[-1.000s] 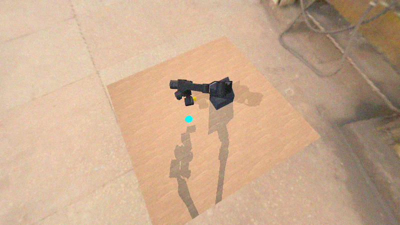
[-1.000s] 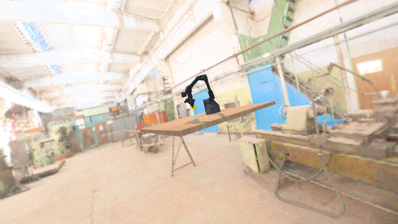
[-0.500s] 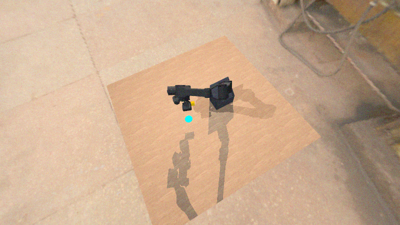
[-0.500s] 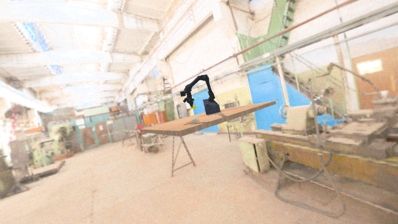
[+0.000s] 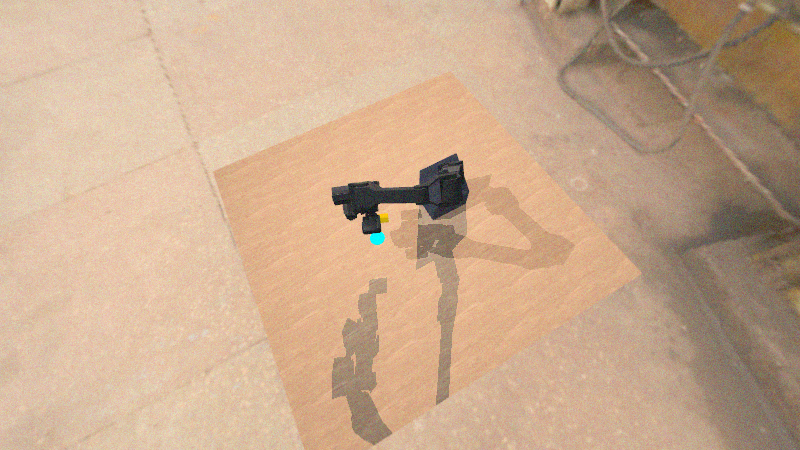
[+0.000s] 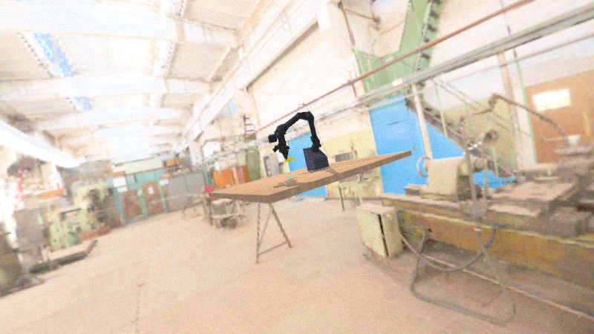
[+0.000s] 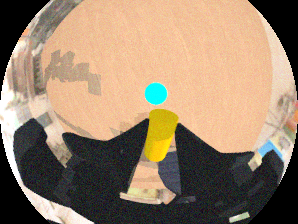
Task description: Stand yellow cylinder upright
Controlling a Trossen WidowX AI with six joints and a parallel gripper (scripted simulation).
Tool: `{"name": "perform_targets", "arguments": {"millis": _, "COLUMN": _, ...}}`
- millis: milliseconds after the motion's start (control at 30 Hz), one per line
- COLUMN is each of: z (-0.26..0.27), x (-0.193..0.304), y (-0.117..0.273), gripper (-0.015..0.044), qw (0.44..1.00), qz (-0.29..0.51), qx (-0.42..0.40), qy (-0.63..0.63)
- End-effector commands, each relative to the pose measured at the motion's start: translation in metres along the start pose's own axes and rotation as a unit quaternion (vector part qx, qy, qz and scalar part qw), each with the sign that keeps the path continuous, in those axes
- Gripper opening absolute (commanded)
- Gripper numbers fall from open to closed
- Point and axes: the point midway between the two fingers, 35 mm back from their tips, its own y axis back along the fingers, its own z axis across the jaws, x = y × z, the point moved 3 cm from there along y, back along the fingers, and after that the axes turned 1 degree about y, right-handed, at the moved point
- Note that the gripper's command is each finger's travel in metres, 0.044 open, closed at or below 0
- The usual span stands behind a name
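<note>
The yellow cylinder (image 5: pixel 384 218) (image 6: pixel 289 159) (image 7: pixel 162 134) is held in the air above the table. In the exterior view it lies close to level, its long side sideways. My gripper (image 6: pixel 286 157) (image 7: pixel 162 124) is shut on it, one dark finger on each side in the wrist view. The cyan circle (image 5: pixel 377 238) (image 6: pixel 290 177) (image 7: pixel 156 94) is a flat disc on the table top with nothing standing on it. In the wrist view it shows just beyond the cylinder's end. In the top view the fingertips are mostly hidden by the hand.
The wooden table (image 5: pixel 279 184) (image 6: pixel 245 192) bears the arm's dark base (image 5: pixel 441 190) (image 6: pixel 315 159), to the right of the circle in the top and exterior views. Shadows of the arm fall across the table top. Workshop machines stand beyond the table.
</note>
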Motion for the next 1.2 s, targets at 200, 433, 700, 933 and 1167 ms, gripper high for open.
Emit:
{"name": "perform_targets", "arguments": {"millis": 200, "z": 0.009, "x": -0.002, "y": -0.002, "gripper": 0.0105, "qw": 1.000, "qz": -0.006, "qx": 0.008, "qy": 0.001}}
{"name": "perform_targets", "arguments": {"millis": 433, "z": 0.005, "x": -0.003, "y": -0.009, "gripper": 0.0105, "qw": 0.999, "qz": -0.016, "qx": 0.027, "qy": 0.007}}
{"name": "perform_targets", "arguments": {"millis": 700, "z": 0.001, "x": -0.004, "y": -0.018, "gripper": 0.0105, "qw": 0.998, "qz": -0.029, "qx": 0.048, "qy": 0.014}}
{"name": "perform_targets", "arguments": {"millis": 933, "z": -0.003, "x": -0.006, "y": -0.025, "gripper": 0.0105, "qw": 0.997, "qz": -0.042, "qx": 0.066, "qy": 0.020}}
{"name": "perform_targets", "arguments": {"millis": 1167, "z": -0.006, "x": -0.007, "y": -0.032, "gripper": 0.0105, "qw": 0.995, "qz": -0.055, "qx": 0.083, "qy": 0.025}}
